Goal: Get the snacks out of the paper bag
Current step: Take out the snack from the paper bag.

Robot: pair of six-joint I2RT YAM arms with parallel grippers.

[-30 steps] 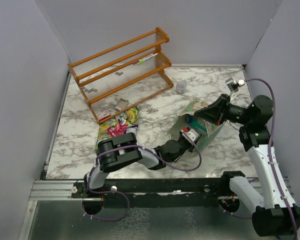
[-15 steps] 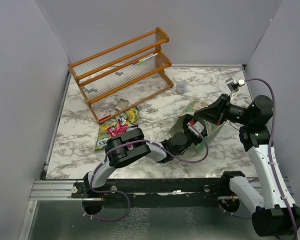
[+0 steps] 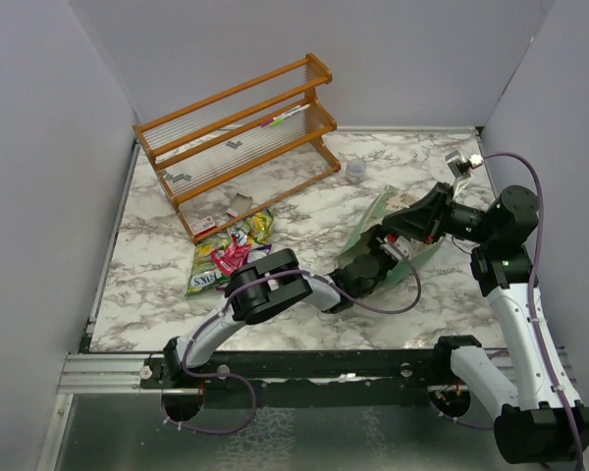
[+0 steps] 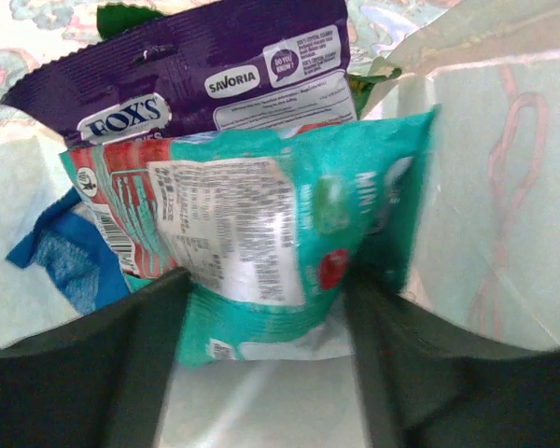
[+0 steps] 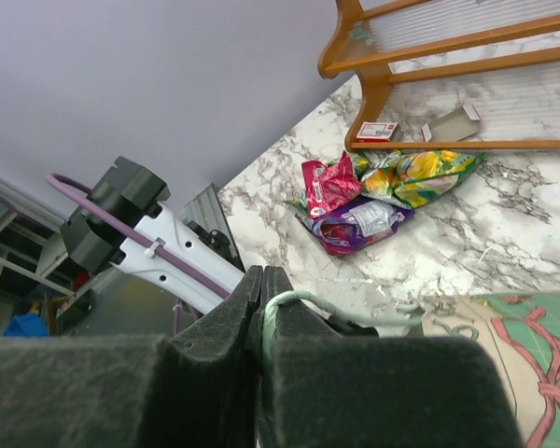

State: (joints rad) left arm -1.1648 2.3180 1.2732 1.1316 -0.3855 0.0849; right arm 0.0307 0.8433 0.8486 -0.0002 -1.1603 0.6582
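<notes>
The mint-green paper bag (image 3: 376, 214) lies on its side, its mouth facing left. My right gripper (image 5: 262, 280) is shut on its thin string handle (image 5: 345, 308) and holds the mouth up. My left gripper (image 4: 261, 317) is inside the bag, open, its jaws on either side of a teal packet's (image 4: 261, 233) lower edge. Behind that packet lie a purple packet (image 4: 196, 75) and a dark blue wrapper (image 4: 61, 257). The bag's cream inner wall (image 4: 504, 187) is on the right. From above, the bag hides the left fingers. Other snacks (image 3: 226, 253) lie piled on the marble to the left.
A wooden rack (image 3: 236, 137) stands at the back left, with small boxes by its foot. A small grey cup (image 3: 355, 171) sits behind the bag. Grey walls close in the left, back and right sides.
My left arm has pushed further right into the bag's mouth and its jaws have opened wide. The right gripper keeps its hold on the handle.
</notes>
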